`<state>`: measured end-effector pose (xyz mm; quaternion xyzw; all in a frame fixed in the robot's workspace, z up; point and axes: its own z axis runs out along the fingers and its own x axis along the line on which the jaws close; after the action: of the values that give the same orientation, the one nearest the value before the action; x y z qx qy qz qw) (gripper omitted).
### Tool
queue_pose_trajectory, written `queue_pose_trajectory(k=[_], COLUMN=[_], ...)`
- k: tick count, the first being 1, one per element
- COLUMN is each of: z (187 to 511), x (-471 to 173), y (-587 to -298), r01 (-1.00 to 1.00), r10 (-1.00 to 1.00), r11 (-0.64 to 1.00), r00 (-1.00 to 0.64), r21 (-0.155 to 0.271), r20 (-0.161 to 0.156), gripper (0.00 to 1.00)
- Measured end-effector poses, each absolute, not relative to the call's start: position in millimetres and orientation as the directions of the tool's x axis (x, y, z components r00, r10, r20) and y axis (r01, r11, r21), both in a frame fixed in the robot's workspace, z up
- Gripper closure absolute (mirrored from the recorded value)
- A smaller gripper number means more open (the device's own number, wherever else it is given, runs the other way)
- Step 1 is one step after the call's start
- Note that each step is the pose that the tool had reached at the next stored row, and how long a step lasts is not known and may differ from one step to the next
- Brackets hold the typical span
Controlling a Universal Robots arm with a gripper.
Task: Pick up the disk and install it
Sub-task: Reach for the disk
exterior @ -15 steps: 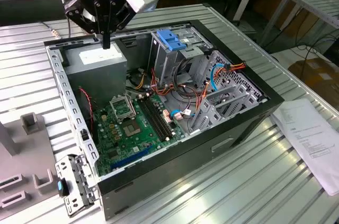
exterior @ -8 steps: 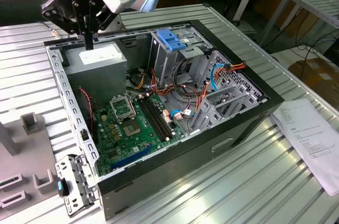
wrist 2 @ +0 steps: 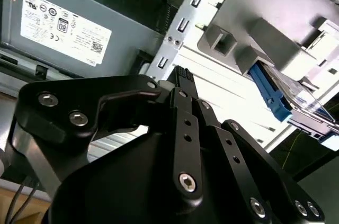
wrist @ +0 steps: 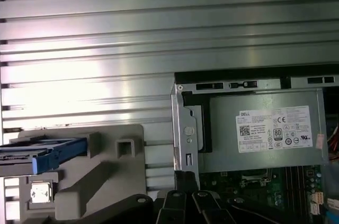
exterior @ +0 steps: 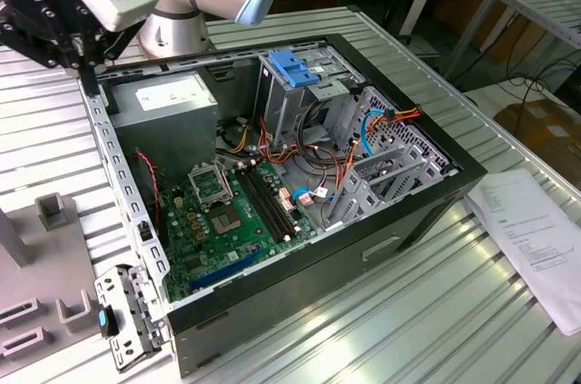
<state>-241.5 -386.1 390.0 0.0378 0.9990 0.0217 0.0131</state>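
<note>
- The disk (wrist: 42,154), grey metal edged by a bright blue carrier rail, rests in a grey fixture (exterior: 50,211) on the ribbed surface (exterior: 408,329).
- In the exterior view, that fixture sits at 9 o'clock from the open computer case (exterior: 318,266).
- The gripper (exterior: 91,84) hovers at the case's 11 o'clock corner, and its jaws seem pressed together, holding nothing.
</note>
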Motion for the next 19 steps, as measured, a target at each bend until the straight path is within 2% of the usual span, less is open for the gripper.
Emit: queue_pose_trajectory(k=[9, 19], z=[386, 376], x=[-296, -385], y=[-386, -385], r01=[0.075, 0.075], r10=[0.076, 0.076], r11=[0.996, 0.996], r00=[-0.997, -0.997], r21=[0.044, 0.044], r20=[-0.023, -0.020], gripper=[0.89, 0.89])
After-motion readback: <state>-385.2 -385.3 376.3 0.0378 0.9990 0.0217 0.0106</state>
